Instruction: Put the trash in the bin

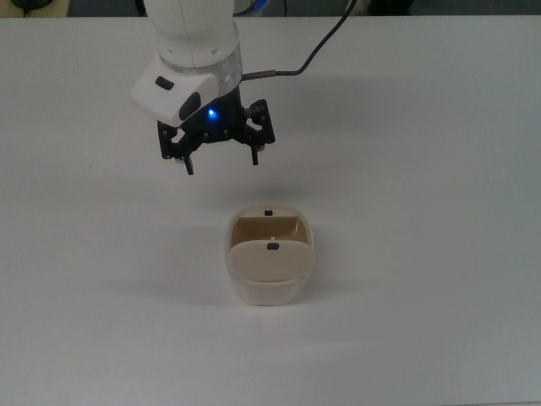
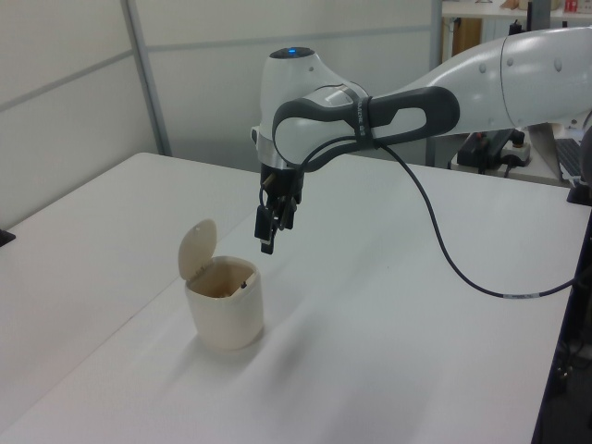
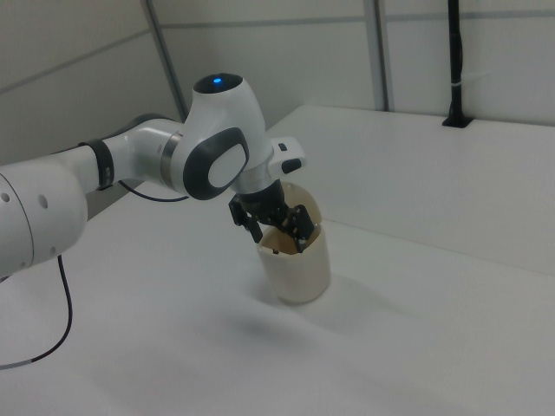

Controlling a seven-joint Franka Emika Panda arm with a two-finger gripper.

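Overhead, open black gripper (image 1: 221,164), smooth rounded cream bin (image 1: 270,288)

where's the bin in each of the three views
Top view: the bin sits just below centre, below the tool.
Left view: the bin is left of centre, lid up, below-left of the tool.
Right view: the bin is central, partly behind the tool.
Shared landmark: the tool.
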